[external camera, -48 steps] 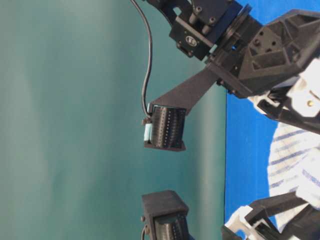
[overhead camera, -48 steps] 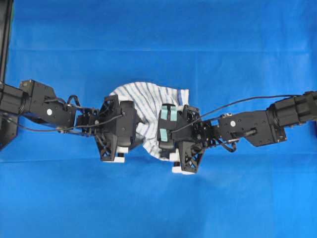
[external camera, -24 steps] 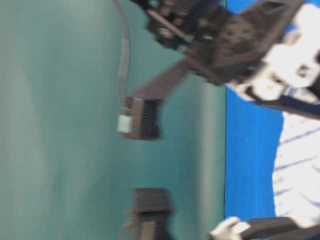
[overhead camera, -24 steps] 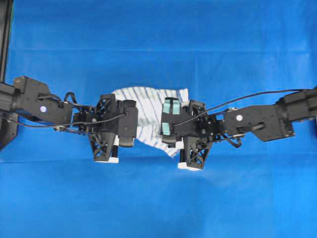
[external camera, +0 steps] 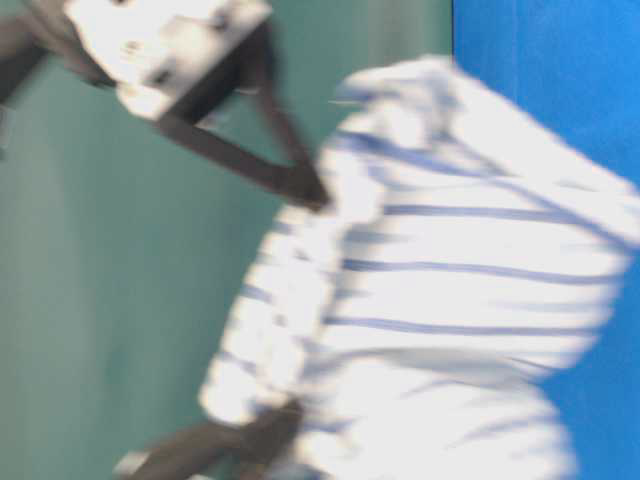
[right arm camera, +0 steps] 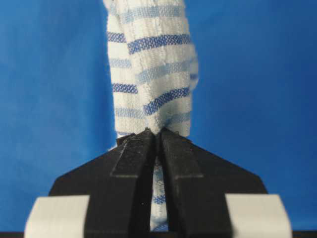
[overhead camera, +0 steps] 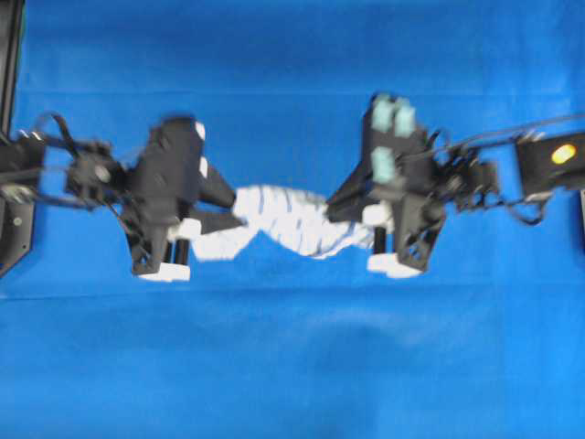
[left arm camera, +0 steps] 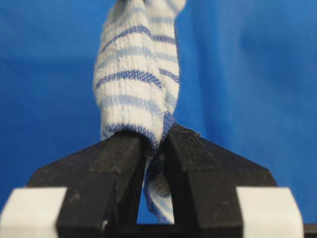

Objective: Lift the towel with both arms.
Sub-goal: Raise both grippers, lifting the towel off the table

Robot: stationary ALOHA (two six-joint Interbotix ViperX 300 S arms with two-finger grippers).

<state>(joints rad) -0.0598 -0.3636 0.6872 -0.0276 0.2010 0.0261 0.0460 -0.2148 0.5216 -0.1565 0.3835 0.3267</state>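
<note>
The white towel with thin blue stripes hangs stretched between my two arms above the blue cloth. My left gripper is shut on its left end; in the left wrist view the towel is pinched between the black fingertips of that gripper. My right gripper is shut on the towel's right end, and in the right wrist view the striped fabric rises from that gripper. In the table-level view the towel is blurred and fills much of the frame, with black fingers at its edge.
A plain blue cloth covers the whole table under the arms. A black post stands at the far left edge. A green wall backs the table-level view.
Both grippers have closed on the towel's ends. The arms have risen and drawn apart, pulling the bunched towel into a narrow band off the blue cloth.
</note>
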